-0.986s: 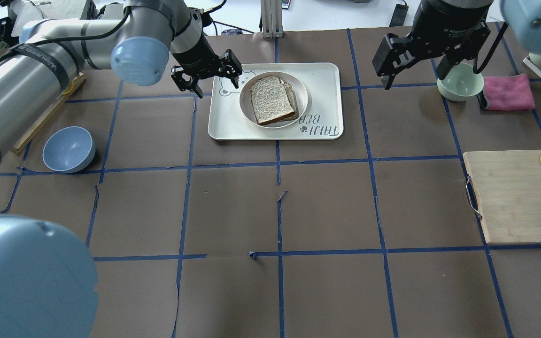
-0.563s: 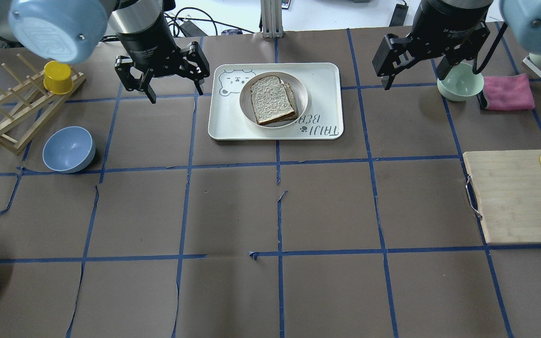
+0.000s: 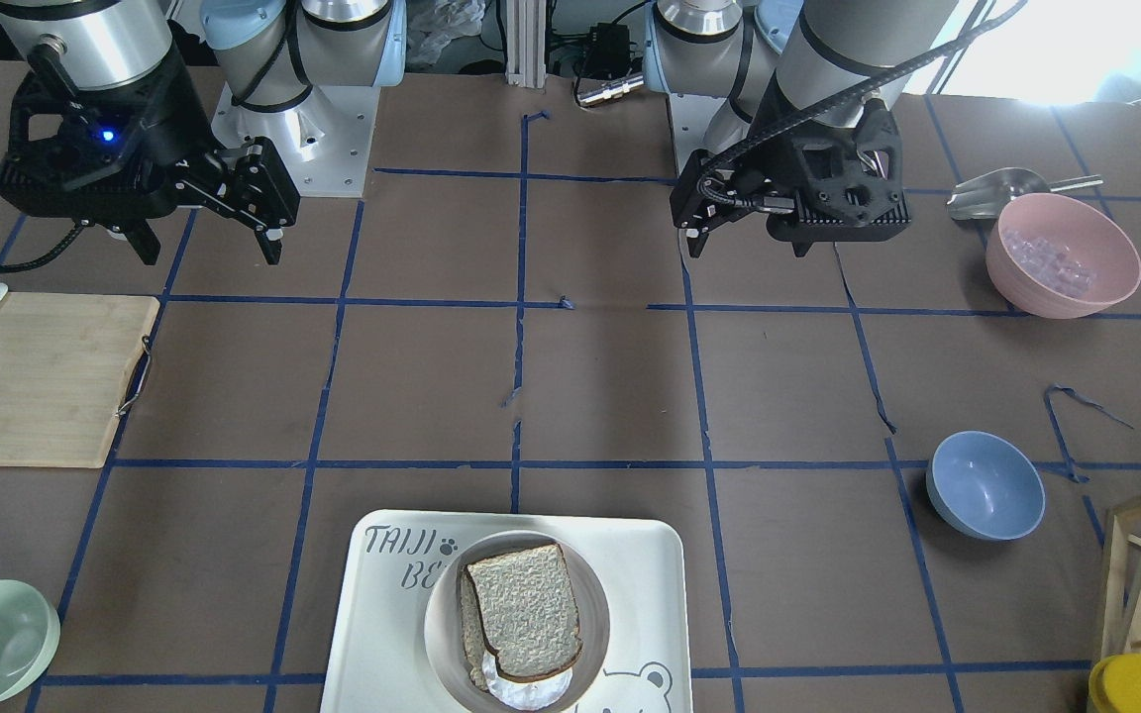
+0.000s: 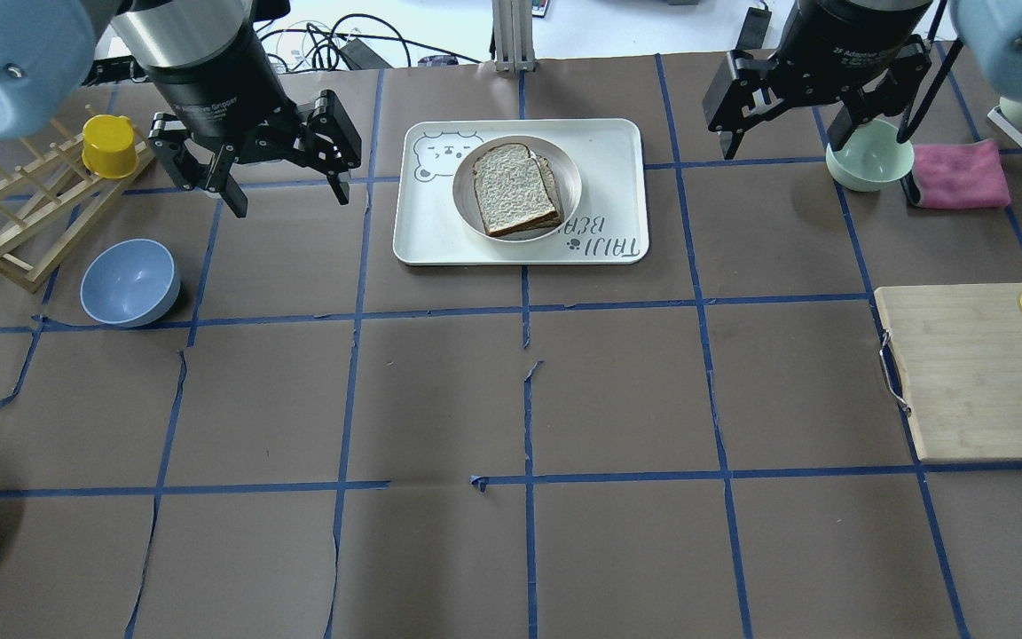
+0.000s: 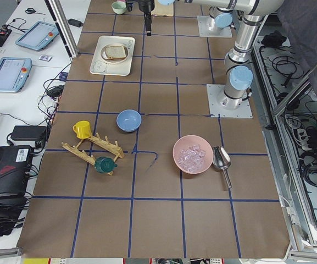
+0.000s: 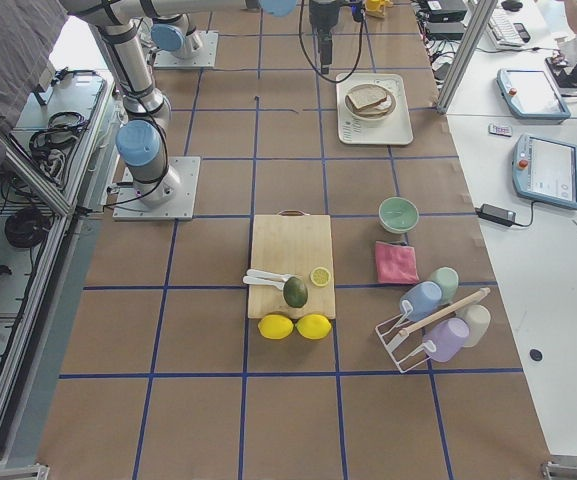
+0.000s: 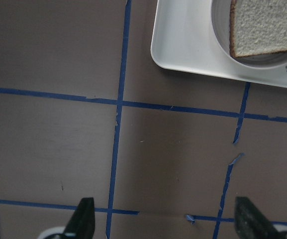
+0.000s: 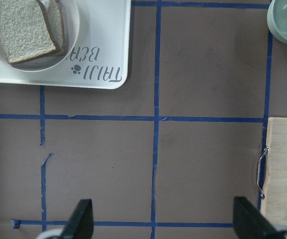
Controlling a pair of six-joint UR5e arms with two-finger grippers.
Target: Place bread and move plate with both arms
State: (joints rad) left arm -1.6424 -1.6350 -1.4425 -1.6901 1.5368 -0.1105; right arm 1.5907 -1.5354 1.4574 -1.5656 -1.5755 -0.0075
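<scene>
The bread (image 4: 509, 188), a large slice with a dark crust, lies on a smaller slice (image 4: 552, 182) in the round plate (image 4: 575, 177). The plate sits on the white tray (image 4: 617, 146). The bread also shows in the front view (image 3: 526, 606), the left wrist view (image 7: 265, 25) and the right wrist view (image 8: 21, 27). My left gripper (image 4: 287, 191) is open and empty, hovering left of the tray; it also shows in the front view (image 3: 744, 243) and the left wrist view (image 7: 165, 219). My right gripper (image 4: 782, 146) is open and empty, hovering right of the tray; it also shows in the front view (image 3: 212, 248) and the right wrist view (image 8: 164, 219).
A blue bowl (image 4: 129, 282) and a wooden rack (image 4: 5, 226) with a yellow cup (image 4: 108, 146) stand at the left. A pale green bowl (image 4: 868, 158), a pink cloth (image 4: 959, 173) and a cutting board (image 4: 977, 368) are at the right. A pink bowl (image 3: 1061, 255) stands near the left arm's base.
My left gripper has drawn away from the tray's left edge, moving left and up, and stayed open. My right gripper has not moved. The bread and plate have not moved.
</scene>
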